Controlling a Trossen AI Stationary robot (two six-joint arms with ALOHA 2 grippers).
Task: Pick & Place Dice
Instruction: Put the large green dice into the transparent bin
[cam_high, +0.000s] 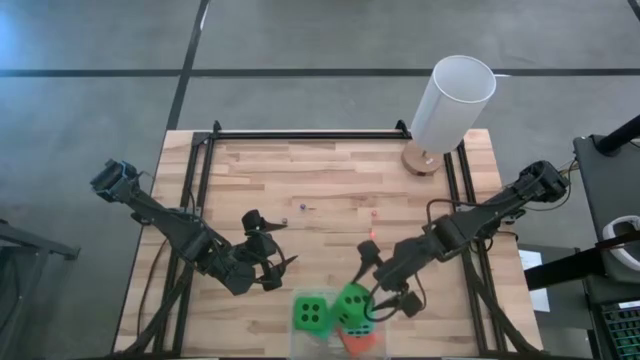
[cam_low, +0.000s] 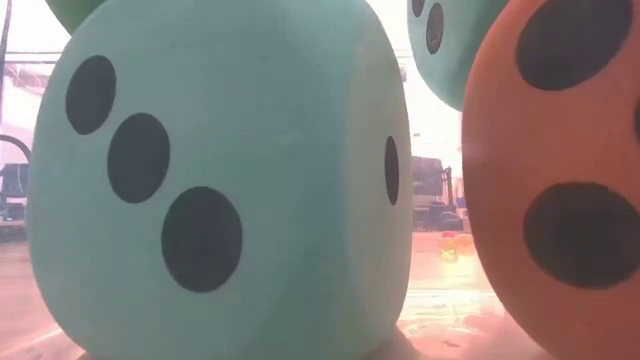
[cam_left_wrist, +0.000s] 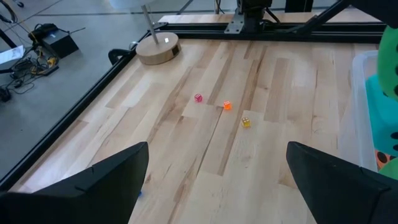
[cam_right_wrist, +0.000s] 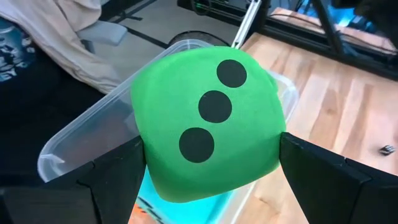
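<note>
A bright green die (cam_right_wrist: 208, 130) is squeezed by the right gripper (cam_right_wrist: 208, 168) over a clear plastic bin (cam_right_wrist: 87, 134). The left gripper (cam_left_wrist: 214, 180) is spread open, holding nothing.

dice: green (cam_right_wrist: 208, 127) in right claw (cam_high: 385, 297) | green (cam_high: 310, 314) – teal (cam_low: 220, 190) – orange-red (cam_low: 560, 180) below

White lamp (cam_high: 452, 103) at table (cam_high: 330, 180) far corner; clear bin (cam_right_wrist: 81, 134).
</note>
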